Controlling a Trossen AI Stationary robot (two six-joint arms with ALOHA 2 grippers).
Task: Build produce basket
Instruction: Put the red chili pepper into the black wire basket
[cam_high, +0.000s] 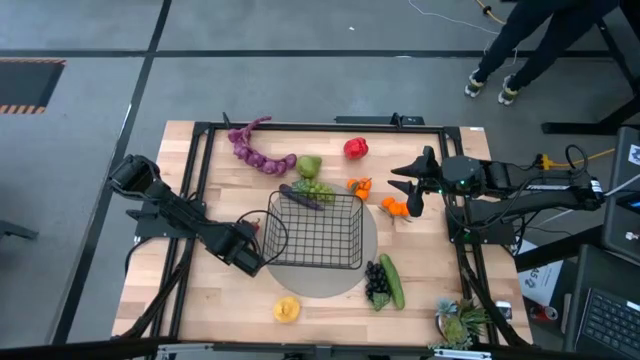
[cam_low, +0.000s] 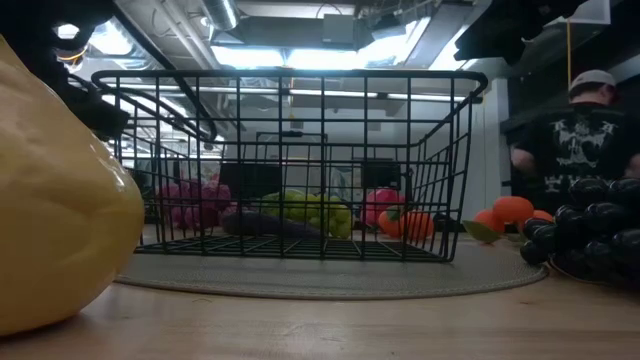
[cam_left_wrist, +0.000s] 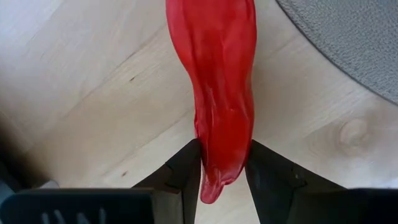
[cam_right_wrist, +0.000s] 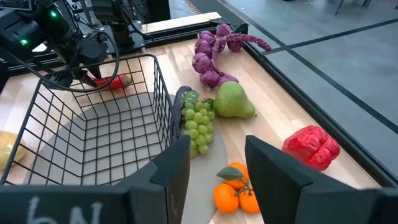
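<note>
the left end effector (cam_left_wrist: 224, 168) pinches a glossy red plastic chili (cam_left_wrist: 217, 93) just beside the small black wire-grid basket (cam_high: 312, 232), which sits empty on a flat grey round mat (cam_high: 330, 285). the right end effector (cam_right_wrist: 214, 171) hovers spread and empty, with small orange toy oranges (cam_right_wrist: 235, 190) just below it.

The left claw (cam_left_wrist: 222, 167) is low and pinches a red chili (cam_left_wrist: 217, 87). The right claw (cam_right_wrist: 214, 171) hangs open, empty.
</note>
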